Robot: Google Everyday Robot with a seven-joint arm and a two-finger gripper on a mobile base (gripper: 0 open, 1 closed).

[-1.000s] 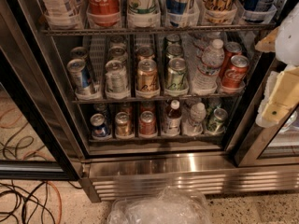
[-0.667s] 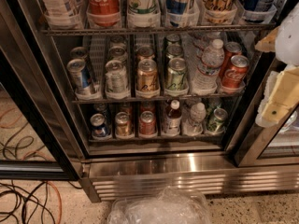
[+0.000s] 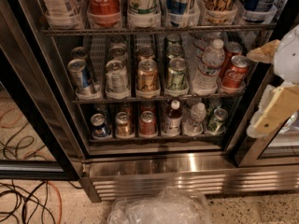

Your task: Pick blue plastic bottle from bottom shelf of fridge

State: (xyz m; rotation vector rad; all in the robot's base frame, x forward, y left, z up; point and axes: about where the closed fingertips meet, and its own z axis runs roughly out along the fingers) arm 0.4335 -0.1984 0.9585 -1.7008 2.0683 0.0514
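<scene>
Starting big: fridge (image 3: 140, 167), filling nearly the whole view, three racks of drinks over a shiny steel base. Down to the bottom shelf (image 3: 154, 137), lowest wire rack, six lanes across, front row full.

Over at the right edge now, the gripper (image 3: 261, 88): hangs outside the cabinet, level with the middle rack, well apart from the target, cream fingers (image 3: 276, 110) spread wide with nothing between them.

And there, the blue plastic bottle (image 3: 173, 119): stands upright at the front of the bottom shelf, fourth lane from the left, red can (image 3: 147, 123) just beside on one flank, clear water bottle (image 3: 195, 119) just beside on the other. White cap up, dark reddish-brown drink inside, pale label band around the body.

Handling, by the look of it: fairly light even full, thin plastic walls likely to give a little under a hard squeeze, possibly slick if chilled. Best taken around the body at the label band, below the shoulder, jaws straddling left and right. Tight gaps to the neighbours, though, so worth coming in straight from the front and low under the middle rack. Avoid pinching the cap alone: small, and liable to let the bottle swing.
</scene>
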